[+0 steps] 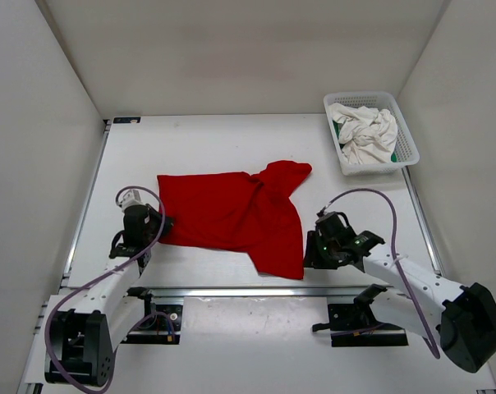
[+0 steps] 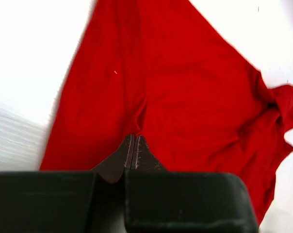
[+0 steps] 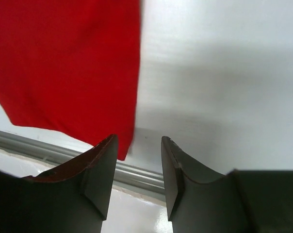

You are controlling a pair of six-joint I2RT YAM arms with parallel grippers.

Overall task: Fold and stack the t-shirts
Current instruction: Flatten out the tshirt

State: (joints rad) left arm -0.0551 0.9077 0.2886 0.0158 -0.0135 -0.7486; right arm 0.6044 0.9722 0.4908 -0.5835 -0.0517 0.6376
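Left pincer (image 2: pixel 133 145) is pinched shut on the near edge of the red t-shirt (image 1: pixel 231 213), which lies spread but rumpled on the bench (image 1: pixel 199 148) ahead of it. Right pincer (image 3: pixel 137 145) stands part open and empty, the shirt's corner just beside one finger (image 3: pixel 100 170). Risk as I judge it: the thin pinch slips on a pull, or, with that corner ungripped, the whole cloth drags and folds crooked.

The white shirt (image 1: pixel 365 131) hides most of what seems a green shirt (image 1: pixel 393 156).
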